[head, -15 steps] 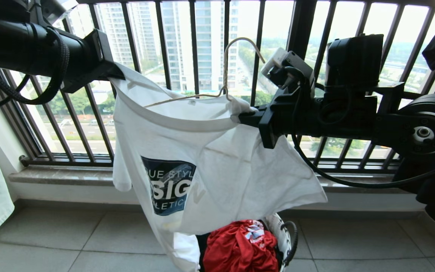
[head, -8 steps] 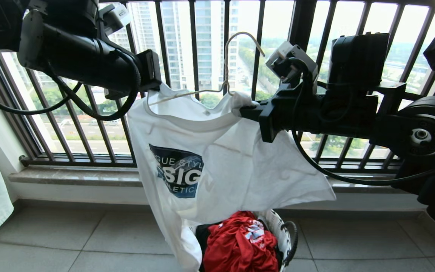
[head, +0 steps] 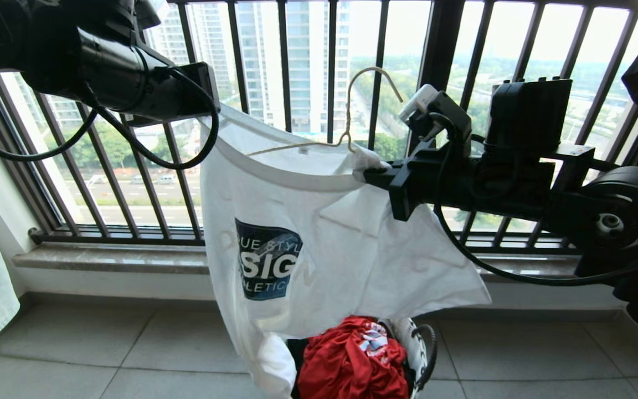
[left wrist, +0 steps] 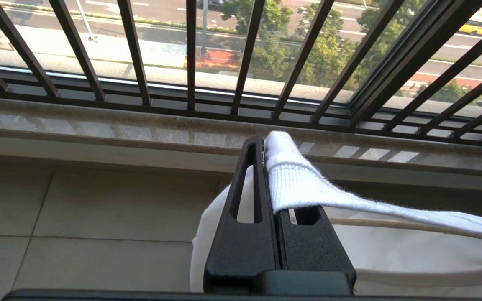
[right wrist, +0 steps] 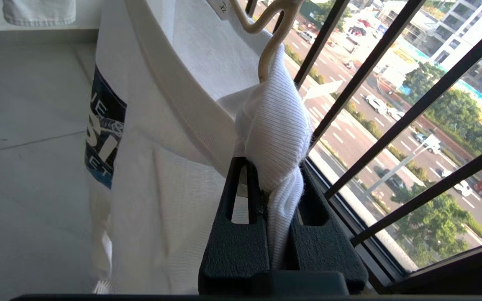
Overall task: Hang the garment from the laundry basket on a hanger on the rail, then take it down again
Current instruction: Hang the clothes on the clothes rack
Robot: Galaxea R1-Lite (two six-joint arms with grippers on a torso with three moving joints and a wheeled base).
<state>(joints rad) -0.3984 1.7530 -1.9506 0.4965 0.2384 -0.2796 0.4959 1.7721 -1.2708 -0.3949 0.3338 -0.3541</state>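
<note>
The white T-shirt [head: 319, 238] is hanging in the air in front of the black balcony bars [head: 286, 66], just above the laundry basket [head: 416, 346]. Two grippers are holding it up by the neck band, one on each side. I think they are doing this to keep the neck hole pulled wide, so the hanger [head: 346, 119] can sit inside it. The thin cream hanger is already poking through the neck hole, with one arm lying across the opening and its hook sticking up. The hook is not on anything yet. The rail is not showing in these pictures.

The left gripper [left wrist: 262, 152] is squeezing tight on the ribbed neck band. Its two black fingers [left wrist: 245, 184] are pressed together with the white cloth pinched between them and draped over one side.

The right gripper [right wrist: 272, 175] is also squeezing tight. A thick bunch of the white neck band is stuffed between its fingers, right next to the neck of the hanger.

A red cloth [head: 352, 360] is sitting in the basket on the floor, under the shirt's bottom edge.
</note>
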